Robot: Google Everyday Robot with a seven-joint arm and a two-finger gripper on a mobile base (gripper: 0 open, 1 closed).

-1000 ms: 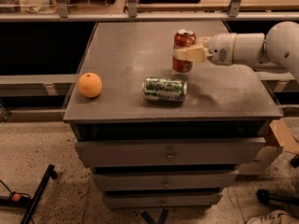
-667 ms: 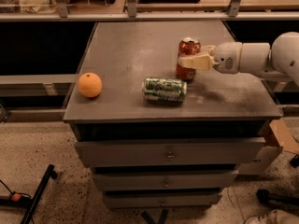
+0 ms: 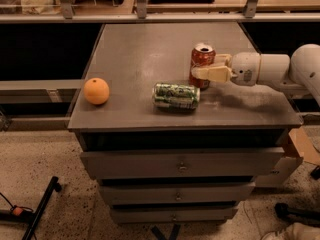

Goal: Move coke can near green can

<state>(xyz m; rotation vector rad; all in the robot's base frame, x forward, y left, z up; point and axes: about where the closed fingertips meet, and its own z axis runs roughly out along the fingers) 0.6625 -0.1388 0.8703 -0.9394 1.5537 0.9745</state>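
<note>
coke can (image 3: 202, 57): lowered nearer since a second ago, upright on bench (image 3: 140, 54), just far-right of green can (image 3: 176, 95) | gripper (image 3: 204, 69): releasing coke can | task: likely only finishing release left

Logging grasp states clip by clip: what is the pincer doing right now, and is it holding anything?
Pincer: releasing the upright coke can, just beyond the green can, which lies on its side.

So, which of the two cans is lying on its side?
The green can; the coke can is upright, being released by the gripper at the table's right.
</note>
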